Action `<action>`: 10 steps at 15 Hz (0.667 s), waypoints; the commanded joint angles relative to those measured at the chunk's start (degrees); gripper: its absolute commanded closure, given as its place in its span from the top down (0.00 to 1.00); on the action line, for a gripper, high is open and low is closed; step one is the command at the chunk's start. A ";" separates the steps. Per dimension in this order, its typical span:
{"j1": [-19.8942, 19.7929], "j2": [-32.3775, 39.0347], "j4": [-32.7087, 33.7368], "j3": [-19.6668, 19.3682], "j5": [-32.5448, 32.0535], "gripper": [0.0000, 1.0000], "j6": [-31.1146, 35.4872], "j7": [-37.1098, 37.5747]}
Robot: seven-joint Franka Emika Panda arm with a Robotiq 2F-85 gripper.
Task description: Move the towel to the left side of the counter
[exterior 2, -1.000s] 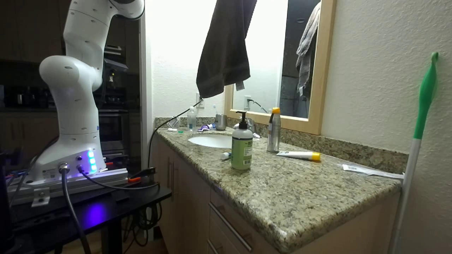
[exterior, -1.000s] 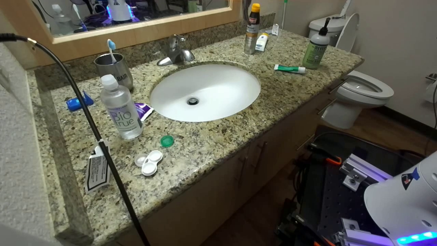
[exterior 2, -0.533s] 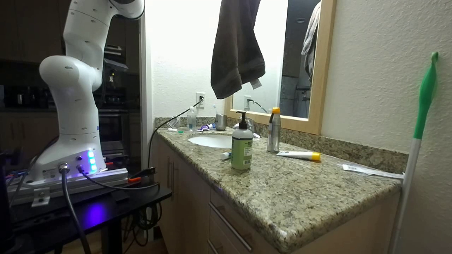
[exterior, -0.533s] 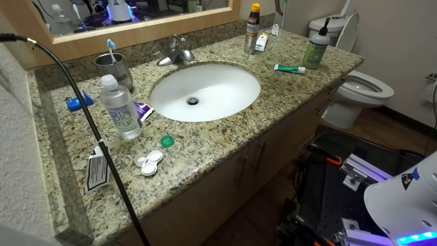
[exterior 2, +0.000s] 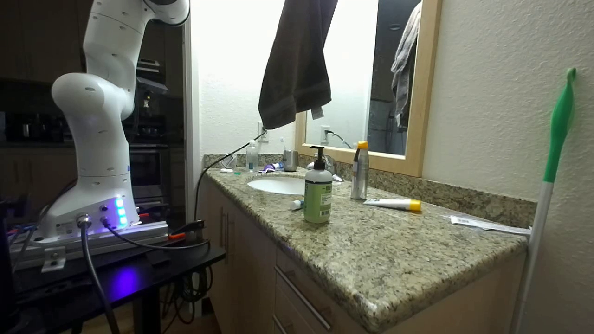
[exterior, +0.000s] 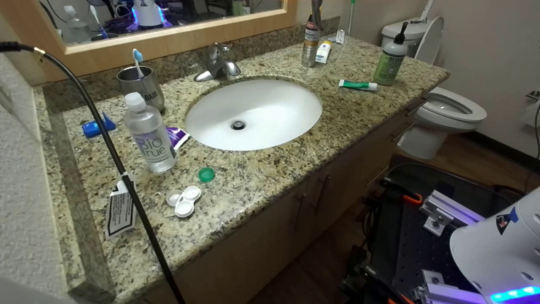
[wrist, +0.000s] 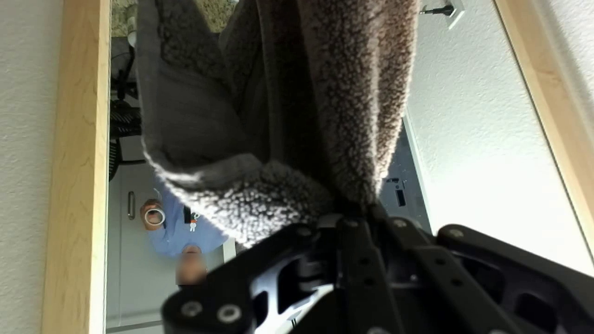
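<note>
- Grips the towel [wrist: 287,111] tightly in the clenched claw [wrist: 362,216].
- Holds it hanging in midair above the desk [exterior 2: 394,250].
- Hides part of the mirror [exterior 2: 352,97] behind its dark folds, in an exterior view.

Pale textured wall [exterior 2: 487,106], wood-framed mirror [exterior 2: 380,111], brown floor [exterior: 468,155].

In an exterior view, the desk [exterior: 253,177] bears a pump bottle [exterior: 389,65], two o'clock from the sink [exterior: 274,109]. A cup [exterior: 147,89] stands at nine.

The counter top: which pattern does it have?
The counter is speckled beige and brown; best seen in an exterior view.
</note>
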 commanded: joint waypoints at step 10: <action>16.71 6.07 1.52 -3.77 -17.06 0.01 10.82 11.60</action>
